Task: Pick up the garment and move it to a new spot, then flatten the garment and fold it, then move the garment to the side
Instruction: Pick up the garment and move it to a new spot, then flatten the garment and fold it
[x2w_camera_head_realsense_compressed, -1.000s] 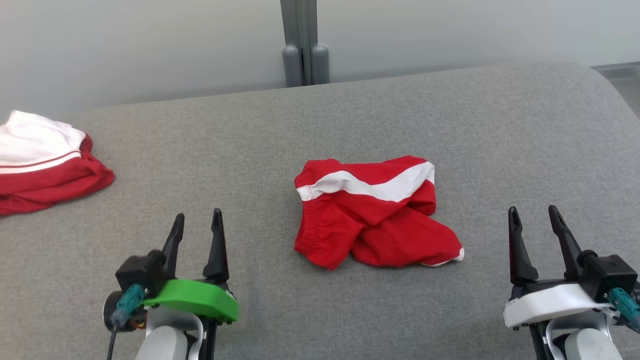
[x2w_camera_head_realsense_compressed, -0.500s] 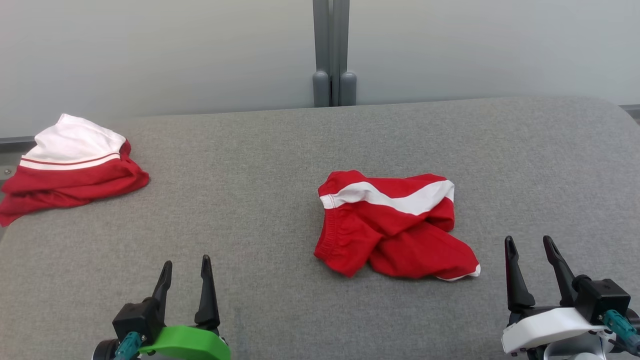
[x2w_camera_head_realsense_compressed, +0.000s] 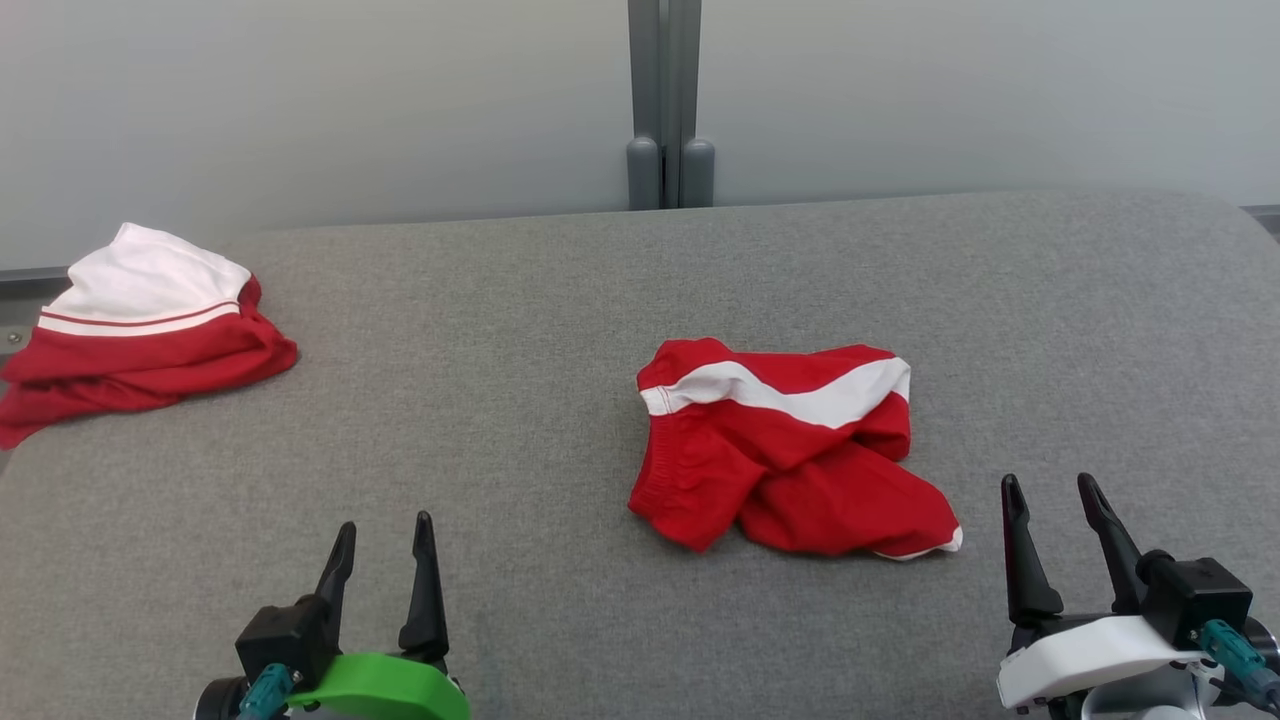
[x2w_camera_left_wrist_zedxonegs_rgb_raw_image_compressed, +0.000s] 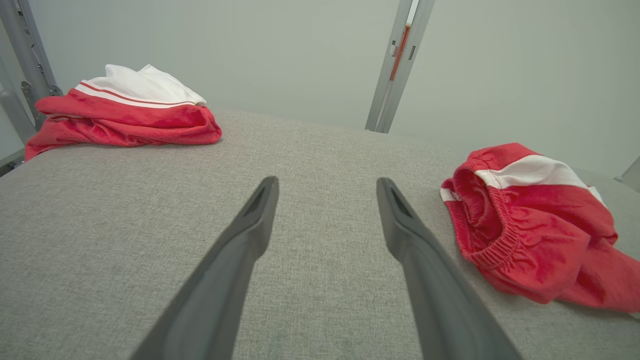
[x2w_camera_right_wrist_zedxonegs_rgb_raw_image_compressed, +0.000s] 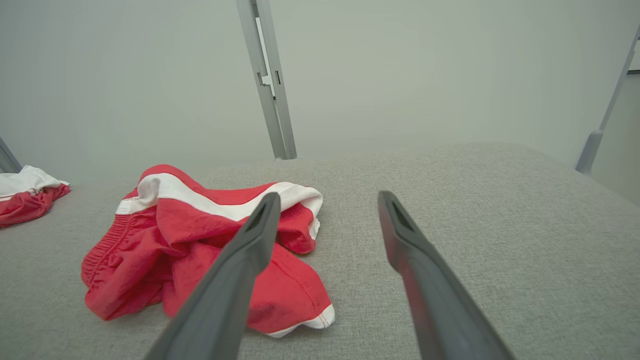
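Barely begun: the red garment (x2w_camera_head_realsense_compressed: 790, 450) lies crumpled and untouched on the grey table (x2w_camera_head_realsense_compressed: 500, 400), ahead of me and between my two pairs of jaws.
Both my left jaws and right jaws stand spread wide, holding nothing; the garment sits nearer the right pair, just ahead and inward. Lifting, flattening, folding and setting aside all look yet to do. Another red-and-white bundle (x2w_camera_head_realsense_compressed: 140, 330) rests well ahead-left of my left jaws.

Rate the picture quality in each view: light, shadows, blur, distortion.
Head view: even soft light, sharp, faint shadow under the red shorts. Left wrist view: wide-angle stretch, the left hand looms large. Right wrist view: same stretch, no glare on the grey surface.
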